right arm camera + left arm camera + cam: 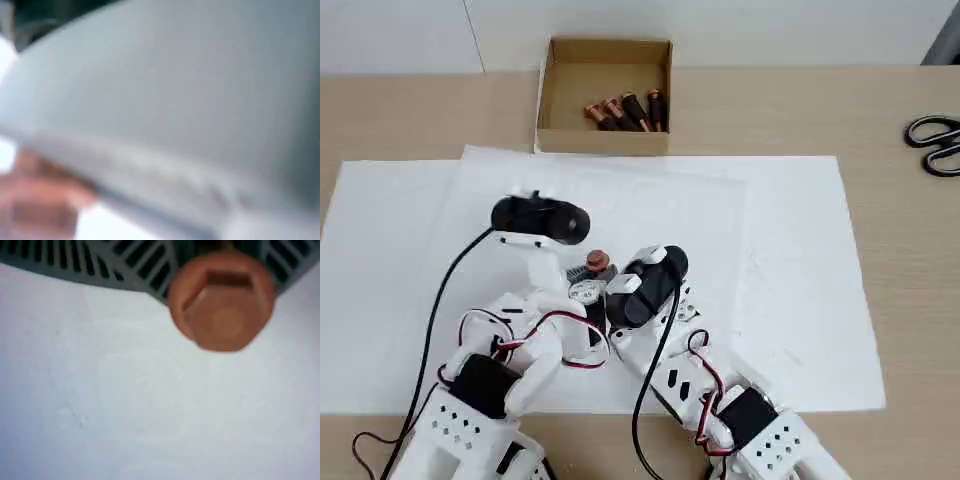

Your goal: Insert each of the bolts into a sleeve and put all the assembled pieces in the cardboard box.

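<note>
Progress looks well advanced: four assembled pieces [625, 112] already lie in the cardboard box [548, 95] at the far side of the bench [880, 110]. One copper-headed bolt [598, 261] is not yet boxed. It sits over the white paper [770, 250] between the left arm [538, 220] and the right arm [648, 285], touching a ribbed grey gripper finger. Whether it is fully seated, or how either arm grips, I cannot tell. Boxing this piece seems to be what remains.

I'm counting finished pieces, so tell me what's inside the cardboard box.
Four bolt-in-sleeve pieces lie side by side toward the right of the box. Its near wall hides a strip of floor, so anything lying there cannot be seen.
</note>
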`<action>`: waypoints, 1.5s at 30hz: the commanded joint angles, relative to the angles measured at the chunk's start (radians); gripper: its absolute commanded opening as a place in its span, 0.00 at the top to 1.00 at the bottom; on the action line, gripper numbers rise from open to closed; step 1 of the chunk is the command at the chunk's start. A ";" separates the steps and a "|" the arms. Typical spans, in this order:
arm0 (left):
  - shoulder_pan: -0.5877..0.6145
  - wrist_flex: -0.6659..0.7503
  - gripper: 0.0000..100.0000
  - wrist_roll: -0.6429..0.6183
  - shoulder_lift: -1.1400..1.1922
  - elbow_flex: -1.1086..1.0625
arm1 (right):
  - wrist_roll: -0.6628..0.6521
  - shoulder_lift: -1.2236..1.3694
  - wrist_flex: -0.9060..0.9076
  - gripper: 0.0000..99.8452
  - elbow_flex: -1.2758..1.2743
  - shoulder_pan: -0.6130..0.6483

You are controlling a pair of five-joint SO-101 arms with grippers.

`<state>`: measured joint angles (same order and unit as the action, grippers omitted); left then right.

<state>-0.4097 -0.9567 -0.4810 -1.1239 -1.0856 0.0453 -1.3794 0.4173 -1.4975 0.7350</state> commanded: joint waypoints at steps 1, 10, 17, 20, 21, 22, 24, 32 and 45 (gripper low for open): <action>0.008 -0.023 0.99 0.000 0.003 -0.018 | -0.012 -0.035 -0.025 1.00 0.018 -0.005; -0.068 -0.023 0.99 0.034 0.003 -0.018 | -0.014 -0.035 -0.024 1.00 0.018 -0.005; -0.064 -0.012 0.90 0.028 0.002 -0.012 | -0.014 -0.035 -0.022 1.00 0.018 -0.024; -0.064 -0.012 0.80 -0.018 0.002 -0.012 | -0.014 -0.035 -0.022 1.00 0.018 -0.031; -0.064 -0.014 0.77 -0.032 0.000 -0.010 | -0.014 -0.035 -0.022 1.00 0.018 -0.031; -0.064 -0.014 0.76 -0.037 0.000 -0.004 | -0.014 -0.035 -0.022 1.00 0.018 -0.031; -0.064 -0.031 0.76 -0.037 0.000 0.019 | -0.014 -0.035 -0.022 1.00 0.018 -0.031; 0.048 -0.127 0.76 -0.038 0.000 0.139 | -0.014 -0.035 -0.022 1.00 0.015 -0.031; 0.180 -0.236 0.76 -0.018 0.000 0.275 | -0.015 -0.031 -0.024 1.00 0.012 -0.031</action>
<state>-0.2685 -1.1884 -0.5163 -1.1147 -0.8554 0.0422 -1.3886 0.4173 -1.5006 0.7089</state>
